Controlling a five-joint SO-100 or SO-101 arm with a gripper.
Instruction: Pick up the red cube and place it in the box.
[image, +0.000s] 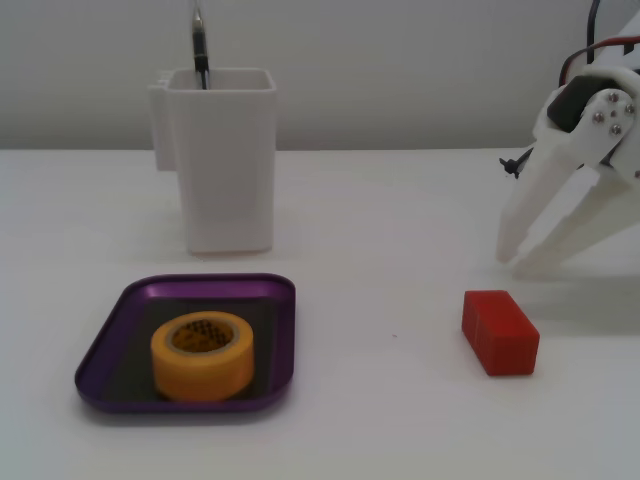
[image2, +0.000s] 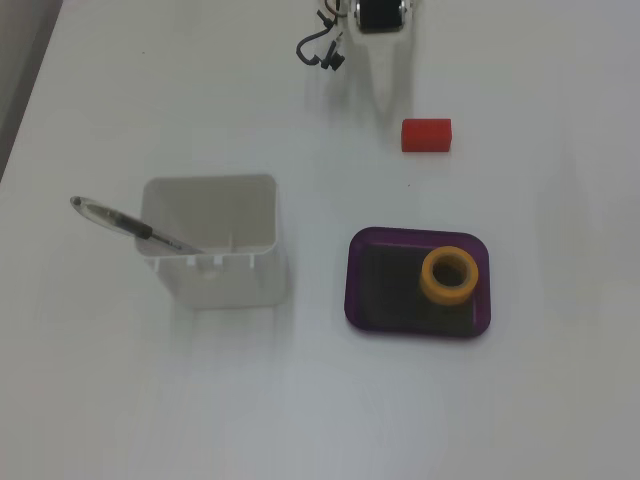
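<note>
Purple box (image: 110, 345), lower left of a fixed view, holds a yellow tape roll (image: 203, 355); red cube (image: 499, 331) lies lower right on the table, untouched. White gripper (image: 522, 260), right edge just beyond the cube, fingers closed and empty: approach step, and the next move likely calls for lowering astride the cube.

A shallow purple tray (image: 283, 330) with a glossy, metallic-looking rim and a dark flat bottom holds a yellow roll of tape (image: 203, 355) with a smooth, slightly shiny side. A small red block (image: 499, 332) looks matt and solid, and a tall white square container (image: 222, 160) looks like smooth plastic. The white gripper (image: 525, 255) appears to be matt plastic, and the white tabletop (image: 400, 220) is smooth and plain.
</note>
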